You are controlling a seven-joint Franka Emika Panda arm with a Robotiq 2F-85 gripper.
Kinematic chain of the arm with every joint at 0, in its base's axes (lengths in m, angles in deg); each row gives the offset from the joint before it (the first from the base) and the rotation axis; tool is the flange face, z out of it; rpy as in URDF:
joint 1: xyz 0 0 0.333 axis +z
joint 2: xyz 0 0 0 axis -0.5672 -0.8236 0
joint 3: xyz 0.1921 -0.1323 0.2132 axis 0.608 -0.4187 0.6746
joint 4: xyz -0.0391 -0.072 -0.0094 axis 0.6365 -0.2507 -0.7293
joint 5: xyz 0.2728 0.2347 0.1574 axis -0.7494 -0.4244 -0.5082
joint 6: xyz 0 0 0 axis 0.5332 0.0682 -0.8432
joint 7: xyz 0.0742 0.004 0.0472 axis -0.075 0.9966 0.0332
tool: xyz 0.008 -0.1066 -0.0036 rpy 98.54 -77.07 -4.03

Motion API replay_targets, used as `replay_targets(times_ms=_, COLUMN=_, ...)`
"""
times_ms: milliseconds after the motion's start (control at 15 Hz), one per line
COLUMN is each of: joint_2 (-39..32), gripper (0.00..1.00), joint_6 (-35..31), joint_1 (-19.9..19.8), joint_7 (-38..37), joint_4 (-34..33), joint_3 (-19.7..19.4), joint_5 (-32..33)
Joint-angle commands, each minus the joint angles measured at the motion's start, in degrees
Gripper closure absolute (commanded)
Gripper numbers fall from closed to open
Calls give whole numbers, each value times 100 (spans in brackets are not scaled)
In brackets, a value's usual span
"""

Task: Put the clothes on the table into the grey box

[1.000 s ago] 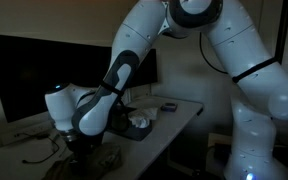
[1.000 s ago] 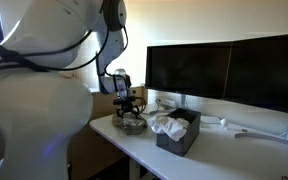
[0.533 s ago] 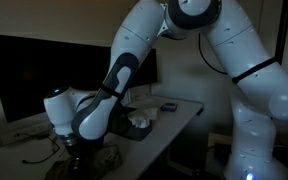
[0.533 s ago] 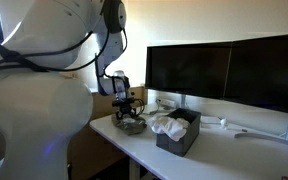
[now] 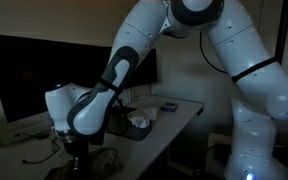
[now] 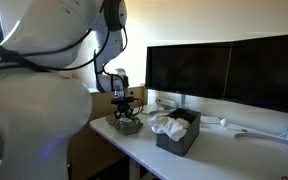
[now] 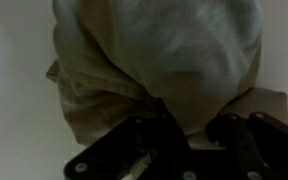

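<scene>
The pincer (image 6: 126,111) was clamped on a crumpled cloth (image 6: 126,123) bunched just beneath its fingers, above the table (image 6: 229,152); the grey box (image 6: 180,138) stood near, off to its side.

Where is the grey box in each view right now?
Exterior view: grey box sits mid-frame, just beyond the arm's forearm.
Exterior view: grey box is centre-right, on the white table below the screens.
Wrist view: not in it; only the cloth held in the gripper.
Shared landmark: the dark monitor behind the box in both exterior views.
</scene>
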Motion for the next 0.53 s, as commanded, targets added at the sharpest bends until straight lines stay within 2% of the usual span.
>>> replay_targets(times_ms=0, joint_2=345, gripper=87, joint_6=124, joint_1=-405, joint_7=846, joint_4=389, joint_3=442, joint_5=-791)
replay_targets(times_ms=200, joint_2=641, gripper=86, joint_6=397, joint_1=-514, joint_7=1197, joint_4=379, joint_3=573, joint_5=-1126)
replay_targets(times_ms=467, joint_2=1232, gripper=86, joint_6=847, joint_1=-533, joint_7=1395, joint_4=214, joint_3=544, joint_5=-1104)
